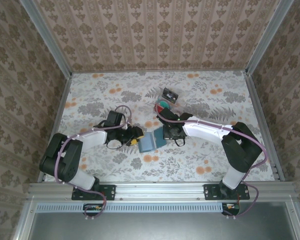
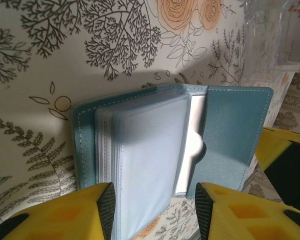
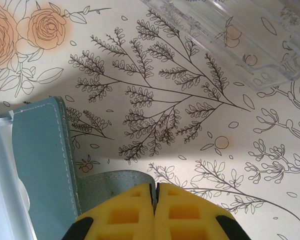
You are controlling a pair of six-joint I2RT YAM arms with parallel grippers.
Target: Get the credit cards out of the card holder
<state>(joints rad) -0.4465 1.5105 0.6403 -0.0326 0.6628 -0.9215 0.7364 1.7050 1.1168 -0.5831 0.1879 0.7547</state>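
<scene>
The teal card holder (image 1: 149, 142) lies open mid-table between my two grippers. In the left wrist view its pale blue-grey sleeves (image 2: 145, 160) stand between the yellow fingers of my left gripper (image 2: 155, 200), which is open; the right pad overlaps the near edge of the teal panel (image 2: 235, 125). A white slip (image 2: 192, 150) shows in that panel's slot. The credit cards are hidden. My right gripper (image 3: 155, 187) is shut on the curled edge of the holder's cover (image 3: 110, 182), with the teal panel (image 3: 40, 160) to its left. From above, the left gripper (image 1: 136, 135) and right gripper (image 1: 166, 132) flank the holder.
A clear plastic box (image 1: 169, 100) sits just beyond the holder with red, green and dark items in it; the wrist views show it as a clear box (image 3: 230, 30) and a clear box corner (image 2: 270, 35). Patterned walls enclose the flowered table (image 1: 215, 100).
</scene>
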